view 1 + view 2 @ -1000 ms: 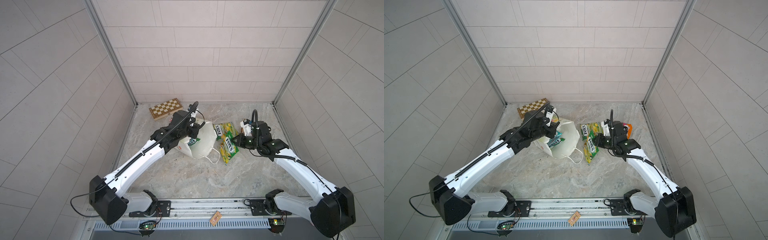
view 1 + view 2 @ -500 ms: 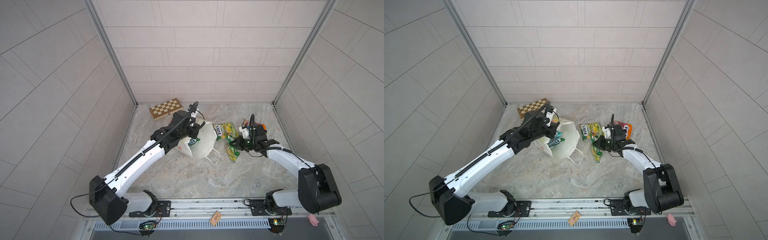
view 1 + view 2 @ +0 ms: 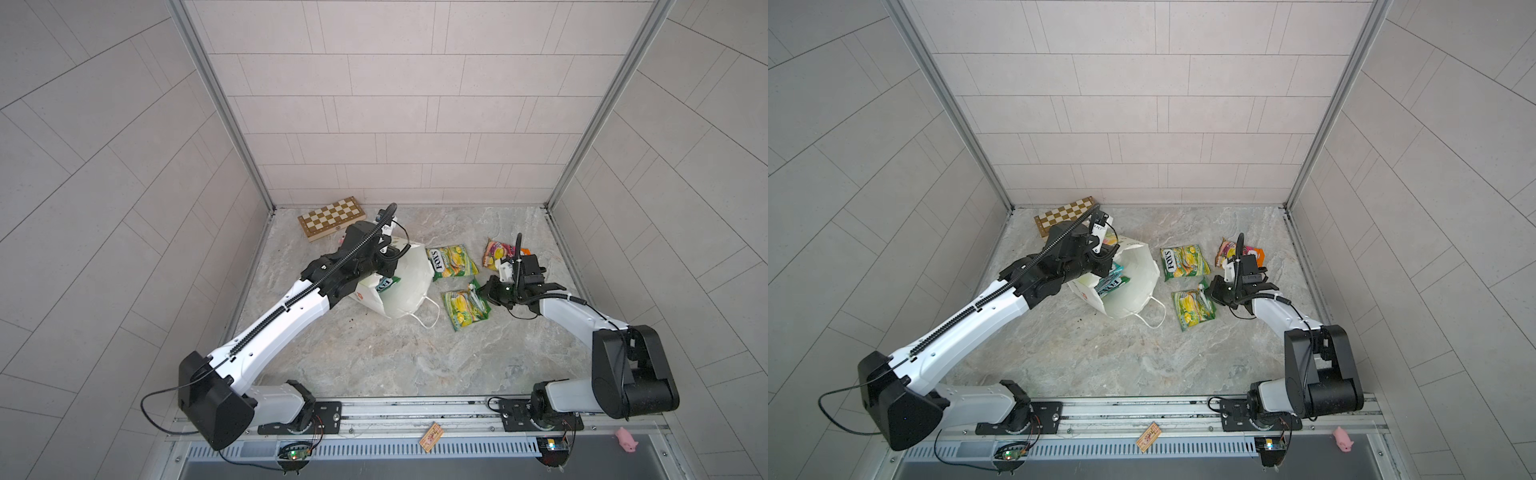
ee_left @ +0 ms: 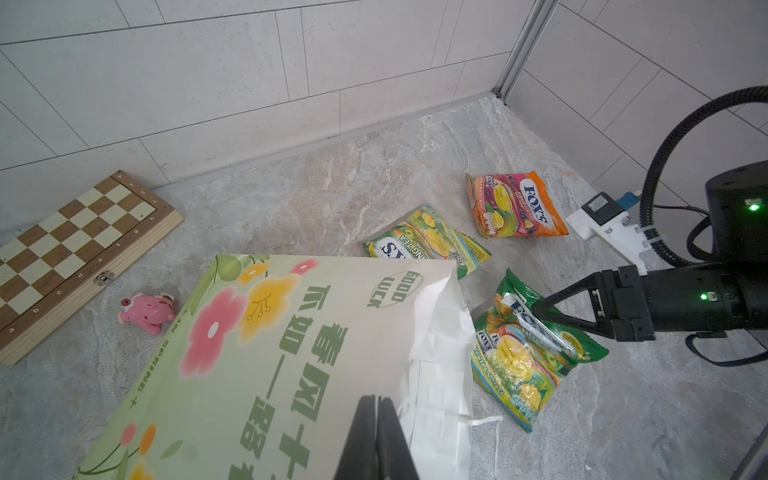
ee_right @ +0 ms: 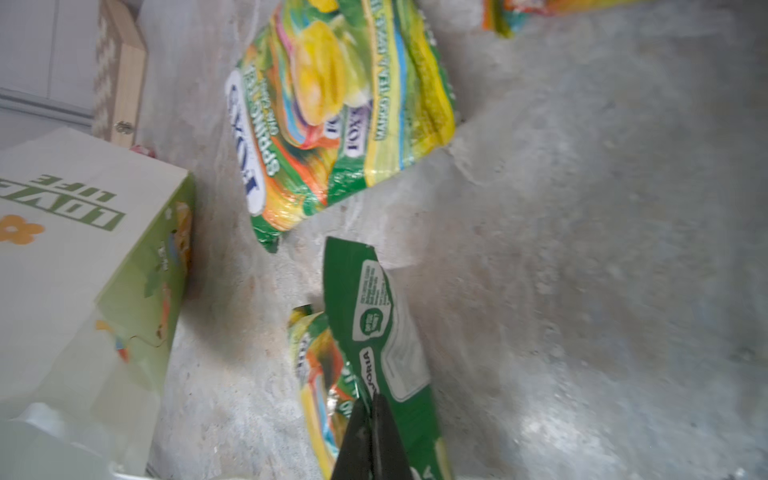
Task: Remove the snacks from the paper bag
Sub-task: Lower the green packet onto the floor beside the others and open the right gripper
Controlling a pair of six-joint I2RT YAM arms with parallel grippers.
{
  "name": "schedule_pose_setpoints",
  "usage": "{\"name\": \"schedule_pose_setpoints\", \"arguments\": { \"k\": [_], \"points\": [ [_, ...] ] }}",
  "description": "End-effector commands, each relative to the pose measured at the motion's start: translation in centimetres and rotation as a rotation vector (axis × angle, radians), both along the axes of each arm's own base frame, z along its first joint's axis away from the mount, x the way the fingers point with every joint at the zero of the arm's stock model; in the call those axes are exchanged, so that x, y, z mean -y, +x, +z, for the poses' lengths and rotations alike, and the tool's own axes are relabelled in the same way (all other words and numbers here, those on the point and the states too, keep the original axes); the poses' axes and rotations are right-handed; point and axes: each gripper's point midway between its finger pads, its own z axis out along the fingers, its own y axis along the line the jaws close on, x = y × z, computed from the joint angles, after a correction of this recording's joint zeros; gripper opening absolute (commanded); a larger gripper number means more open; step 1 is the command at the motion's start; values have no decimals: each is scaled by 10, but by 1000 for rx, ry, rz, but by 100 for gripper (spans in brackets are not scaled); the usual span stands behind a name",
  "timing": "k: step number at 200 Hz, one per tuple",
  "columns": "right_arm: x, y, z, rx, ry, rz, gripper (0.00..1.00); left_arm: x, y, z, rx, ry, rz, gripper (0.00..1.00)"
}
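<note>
Pinching one edge of a green-yellow packet (image 5: pixel 386 332) with the right hand (image 5: pixel 372 409), fingers fully closed on the wrapper, just off the mouth of the paper bag (image 3: pixel 405 282). Clamping the bag's upper rim with the left hand (image 4: pixel 377 409), likewise closed, propping its mouth open on the bench (image 3: pixel 395 353). Showing a teal packet (image 3: pixel 1111 282) inside, a second green-yellow packet (image 3: pixel 451 262) and a pink-orange packet (image 4: pixel 515 205) lying out beyond, a chessboard (image 3: pixel 332 218) and pink pig toy (image 4: pixel 145 311) behind the bag.

Left arm (image 3: pixel 286 320), right arm (image 3: pixel 573 316): white shells, black joints, ribbed black conduits; bulky black shoulders at 7, 5 o'clock.
</note>
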Motion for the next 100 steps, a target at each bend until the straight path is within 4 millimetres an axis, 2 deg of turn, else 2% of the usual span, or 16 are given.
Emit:
{"name": "schedule_pose_setpoints", "arguments": {
  "k": [1,56,62,85,100],
  "points": [
    [11,-5,-7,-20,-49,-39,0,-4,-2,2,4,4,8,0],
    [0,10,-10,14,54,-98,0,-3,-3,2,2,2,4,0],
    [2,10,-9,16,39,-101,5,-4,-3,2,2,1,3,0],
    [18,6,2,31,-83,-121,33,-3,-4,3,4,0,-7,0],
    [30,3,19,75,-161,-140,41,-1,-6,3,3,-3,-20,0]
  ]
}}
